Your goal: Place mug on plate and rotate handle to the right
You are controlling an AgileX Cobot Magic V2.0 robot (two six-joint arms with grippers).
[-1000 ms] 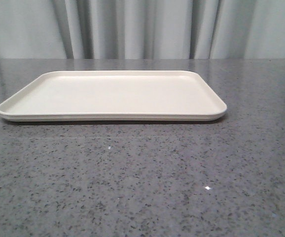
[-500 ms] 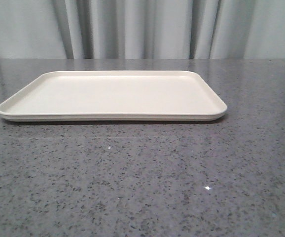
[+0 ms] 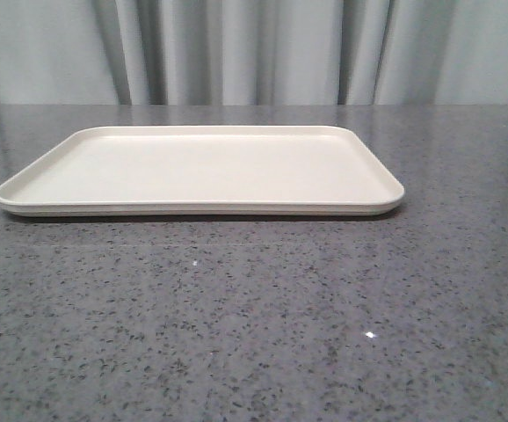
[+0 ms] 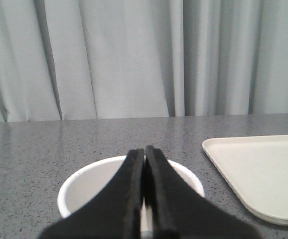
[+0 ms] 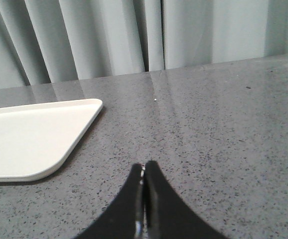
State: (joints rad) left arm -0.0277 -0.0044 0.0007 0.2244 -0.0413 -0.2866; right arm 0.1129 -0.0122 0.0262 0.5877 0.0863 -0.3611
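Mug (image 4: 91, 181), white, open-topped, on the countertop (image 3: 254, 325) just beside the plate (image 4: 263, 169), under the clenched left gripper (image 4: 145, 164); likely rigid, glossy, breakable, best pinched at its rim; right gripper (image 5: 144, 174) clenched, empty.

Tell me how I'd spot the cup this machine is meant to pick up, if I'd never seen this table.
Start at the grey speckled table before the pale curtains and find the plate, a wide flat cream tray. Beside it, apart from its rim and directly beneath the left gripper, stands the mug. It is the only round, white, open-topped thing there; its handle is hidden here.
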